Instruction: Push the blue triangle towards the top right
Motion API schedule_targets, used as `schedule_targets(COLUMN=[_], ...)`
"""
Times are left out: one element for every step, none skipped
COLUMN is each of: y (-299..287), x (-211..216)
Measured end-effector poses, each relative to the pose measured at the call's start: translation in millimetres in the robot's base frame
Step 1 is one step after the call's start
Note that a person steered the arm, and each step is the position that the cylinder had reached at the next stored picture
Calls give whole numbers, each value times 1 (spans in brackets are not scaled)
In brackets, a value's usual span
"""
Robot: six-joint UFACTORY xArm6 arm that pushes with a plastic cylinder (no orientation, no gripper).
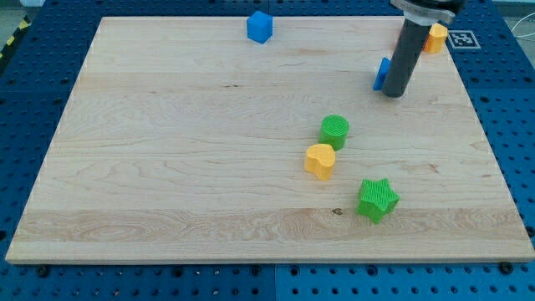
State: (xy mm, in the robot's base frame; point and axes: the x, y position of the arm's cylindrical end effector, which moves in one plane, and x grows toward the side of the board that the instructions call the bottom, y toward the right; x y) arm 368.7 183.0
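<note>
On the pale wooden table, a ribbed green star lies nearest, then a yellow heart and a green cylinder. At two o'clock, the blue triangle, mostly hidden, orientation unclear, touches the rod's left side above my tip. Farthest are an orange block and a blue cube. No fingers exist.

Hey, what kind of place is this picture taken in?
Probably a robotics lab bench: a wooden board lies on a blue perforated table, a printed marker tag sits by the board's top right corner, and my tip touches the blue triangle.
</note>
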Motion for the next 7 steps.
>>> schedule_targets(y=[-4,-10,-21,-40,-49,-47,-31], x=[-15,-26,-32,-32,-39,-56,-61])
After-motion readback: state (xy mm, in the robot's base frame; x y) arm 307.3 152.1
